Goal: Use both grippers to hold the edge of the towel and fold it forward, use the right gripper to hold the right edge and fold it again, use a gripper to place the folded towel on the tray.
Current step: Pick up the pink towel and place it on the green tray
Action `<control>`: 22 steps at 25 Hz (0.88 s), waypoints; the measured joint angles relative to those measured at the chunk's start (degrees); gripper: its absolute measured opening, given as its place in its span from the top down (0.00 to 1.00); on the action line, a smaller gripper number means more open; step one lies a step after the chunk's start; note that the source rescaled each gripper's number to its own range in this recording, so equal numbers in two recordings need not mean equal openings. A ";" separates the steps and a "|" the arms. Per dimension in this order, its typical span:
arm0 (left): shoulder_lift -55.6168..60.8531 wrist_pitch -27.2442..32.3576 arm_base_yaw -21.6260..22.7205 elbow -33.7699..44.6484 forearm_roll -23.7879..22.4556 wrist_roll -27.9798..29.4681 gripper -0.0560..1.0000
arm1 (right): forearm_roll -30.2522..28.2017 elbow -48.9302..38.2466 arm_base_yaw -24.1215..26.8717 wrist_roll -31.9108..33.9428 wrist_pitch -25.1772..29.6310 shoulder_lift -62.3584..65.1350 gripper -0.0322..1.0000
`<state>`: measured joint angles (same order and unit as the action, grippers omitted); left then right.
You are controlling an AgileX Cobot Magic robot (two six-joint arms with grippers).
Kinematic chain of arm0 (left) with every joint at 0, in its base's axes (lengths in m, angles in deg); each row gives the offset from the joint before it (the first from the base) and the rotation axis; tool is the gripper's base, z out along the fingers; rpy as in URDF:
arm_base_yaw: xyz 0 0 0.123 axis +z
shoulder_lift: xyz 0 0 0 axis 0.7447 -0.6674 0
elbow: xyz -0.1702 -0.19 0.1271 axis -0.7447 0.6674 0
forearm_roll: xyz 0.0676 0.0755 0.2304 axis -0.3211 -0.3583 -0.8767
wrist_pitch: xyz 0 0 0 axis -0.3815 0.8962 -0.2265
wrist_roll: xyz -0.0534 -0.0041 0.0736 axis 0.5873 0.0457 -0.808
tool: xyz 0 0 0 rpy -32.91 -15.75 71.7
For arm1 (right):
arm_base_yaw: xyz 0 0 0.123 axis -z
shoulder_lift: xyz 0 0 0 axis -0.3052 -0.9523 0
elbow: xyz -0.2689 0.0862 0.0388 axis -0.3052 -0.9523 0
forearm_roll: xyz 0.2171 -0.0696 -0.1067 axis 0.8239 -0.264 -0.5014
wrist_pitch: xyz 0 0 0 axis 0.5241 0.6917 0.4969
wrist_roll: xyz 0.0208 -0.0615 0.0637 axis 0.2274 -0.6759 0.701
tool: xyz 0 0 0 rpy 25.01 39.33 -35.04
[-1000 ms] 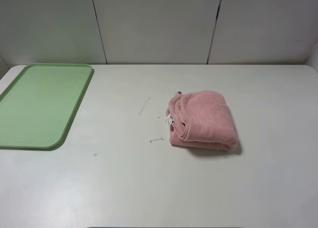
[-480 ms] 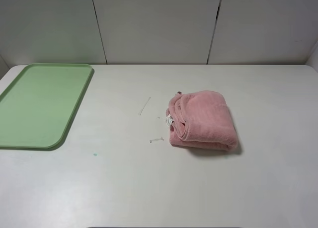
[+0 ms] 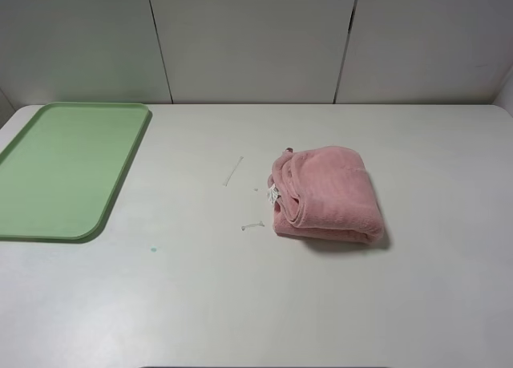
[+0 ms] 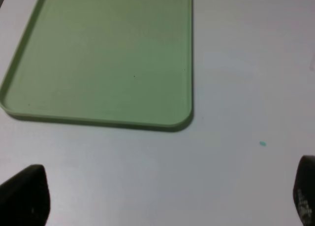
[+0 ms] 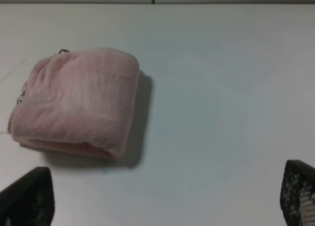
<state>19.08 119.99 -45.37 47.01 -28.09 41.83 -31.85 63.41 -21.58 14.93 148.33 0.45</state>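
Note:
The pink towel (image 3: 327, 193) lies folded into a thick bundle on the white table, right of centre, with its small white tag (image 3: 273, 195) at its left side. It also shows in the right wrist view (image 5: 76, 100). The pale green tray (image 3: 64, 167) lies flat at the far left with nothing on it, and it shows in the left wrist view (image 4: 108, 58). Neither arm shows in the exterior high view. My left gripper (image 4: 165, 206) is open, its fingertips (image 4: 24, 196) wide apart high above the table and short of the tray. My right gripper (image 5: 162, 201) is open, short of the towel and not touching it.
Two thin white scraps (image 3: 233, 171) (image 3: 252, 225) lie on the table left of the towel. A small green speck (image 3: 153, 249) sits near the tray's corner, also in the left wrist view (image 4: 263, 144). A panelled wall (image 3: 256, 39) stands behind the table.

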 joint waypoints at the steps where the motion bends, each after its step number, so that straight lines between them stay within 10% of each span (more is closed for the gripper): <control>1: 0.00 0.00 0.00 0.00 0.00 0.00 0.00 | 0.00 0.00 0.41 0.00 -0.02 0.00 0.00; 22: 0.00 0.00 0.00 0.00 0.00 0.00 0.00 | 0.00 0.00 2.46 -0.18 -0.06 0.00 0.00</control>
<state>19.08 119.99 -45.37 47.01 -28.09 41.83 -31.85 63.41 -19.13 14.75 148.27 0.45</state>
